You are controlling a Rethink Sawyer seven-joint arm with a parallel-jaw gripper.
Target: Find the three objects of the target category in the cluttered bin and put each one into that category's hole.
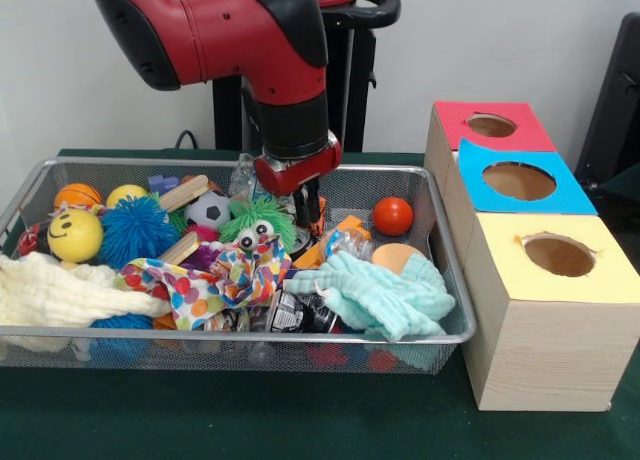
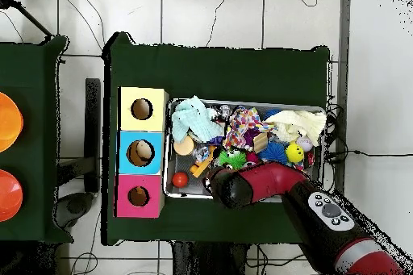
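Dark green surface in front of a pale wall, tiled floor with loose cables seen from overhead. Pincer hangs from the red and black arm into the back middle of the wire mesh bin, tips down among the clutter just behind the green fuzzy toy with googly eyes; can't tell how far open it is or whether it has hold of anything, the tips are hidden by the toys. Just beside it: soccer-pattern ball, an orange block, a crinkled clear wrapper. Further right in the bin, a red ball near the back right corner, a tan disc, and a mint green cloth at front right. Front middle: multicoloured dotted cloth, a black-and-white can lying under it. Left part: blue spiky ball, yellow smiley ball, orange ball, small yellow ball, wooden blocks, cream cloth draped at front left.

Right of the bin, touching or just beside it, a row of three wooden boxes, each with a round hole on top: yellow-topped box nearest the camera, blue-topped box in the middle, red-topped box furthest back. Overhead view shows something pale inside the blue box's hole; the other two holes look dark
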